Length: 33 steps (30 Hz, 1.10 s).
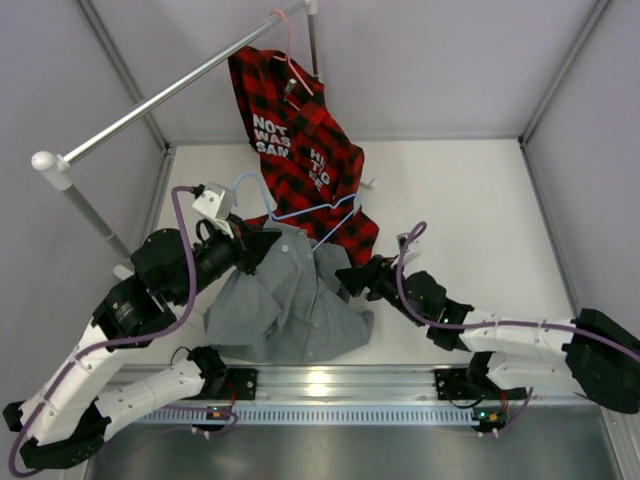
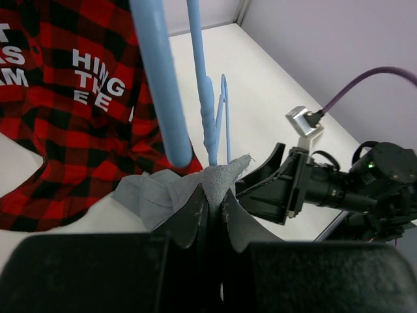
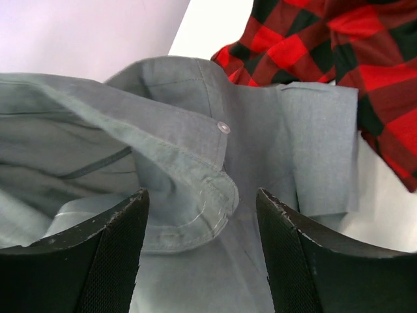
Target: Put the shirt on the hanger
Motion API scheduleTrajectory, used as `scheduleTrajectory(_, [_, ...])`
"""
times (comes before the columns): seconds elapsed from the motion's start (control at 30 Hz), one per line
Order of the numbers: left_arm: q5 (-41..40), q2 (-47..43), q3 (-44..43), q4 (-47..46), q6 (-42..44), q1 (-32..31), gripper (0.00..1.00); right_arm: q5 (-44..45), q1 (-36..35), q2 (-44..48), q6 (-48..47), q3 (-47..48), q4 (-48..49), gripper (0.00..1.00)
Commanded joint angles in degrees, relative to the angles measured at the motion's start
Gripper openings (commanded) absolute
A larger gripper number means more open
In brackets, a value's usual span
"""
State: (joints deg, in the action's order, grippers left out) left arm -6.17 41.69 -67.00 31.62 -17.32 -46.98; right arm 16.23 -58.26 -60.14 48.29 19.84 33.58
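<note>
My left gripper (image 2: 214, 197) is clamped on a pinch of the shirt (image 1: 290, 305), with the hanger (image 2: 159, 85) rising just past its tips. My right gripper (image 3: 202, 194) stands apart, a buttoned fold of the shirt lying between its fingers. I count two shirts and two hangers. The plaid shirt (image 1: 300, 140) hangs on the pink hanger (image 1: 290, 45), beyond both grippers.

We can read white lettering only on the plaid shirt (image 1: 300, 140). Seen from the top, the block at its 10 o'clock reads "NOT WAS SAN", cut off by a fold. The block toward 4 o'clock shows "HI", "T", "E". From the left wrist that block reads "HING THE E", with fragments "S" and "AM" at 9 o'clock.
</note>
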Motion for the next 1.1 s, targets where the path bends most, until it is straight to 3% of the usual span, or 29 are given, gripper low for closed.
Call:
scheduleTrajectory(0.0, [1.52,0.14,0.03,-6.65,-0.7,-0.13,0.0,0.04,0.16,-5.42,3.39,1.25,15.71,0.64])
scheduleTrajectory(0.37, [1.69,-0.65,0.29,-7.53,-0.25,-0.13,0.0,-0.4,0.43,-16.49,6.29,1.7,22.56,0.63])
scheduleTrajectory(0.47, [2.22,-0.74,0.29,-7.53,-0.34,-0.13,0.0,-3.92,0.6,-20.71,5.06,2.83,28.79,0.55])
scheduleTrajectory(0.57, [2.48,-0.82,0.12,-7.45,-0.26,-0.13,0.0,-5.15,0.95,-22.74,4.8,3.45,31.54,0.39])
scheduleTrajectory(0.6, [2.4,-0.74,0.03,-7.45,-0.17,-0.13,0.0,-4.98,1.04,-22.74,4.53,3.46,32.15,0.25])
scheduleTrajectory(0.67, [2.13,-0.91,0.03,-7.27,0.18,-0.13,0.0,-3.5,1.04,-21.7,3.57,3.37,31.29,0.05])
scheduleTrajectory(0.7, [1.96,-1.0,0.03,-7.1,0.53,-0.13,0.0,-2.7,1.04,-20.9,2.43,3.28,28.67,0.0])
scheduleTrajectory(0.9, [1.08,-1.87,-0.06,-5.51,2.82,-0.13,0.0,3.19,3.67,-8.26,-5.22,3.89,12.24,0.0])
scheduleTrajectory(0.93, [1.08,-2.14,0.03,-5.43,3.25,-0.13,0.0,1.98,4.81,-5.46,-5.92,5.03,4.12,0.0])
scheduleTrajectory(1.07, [-0.93,-3.2,1.17,-5.51,6.94,-0.13,0.0,-3.81,12.27,-0.86,-10.22,11.87,-9.46,0.0])
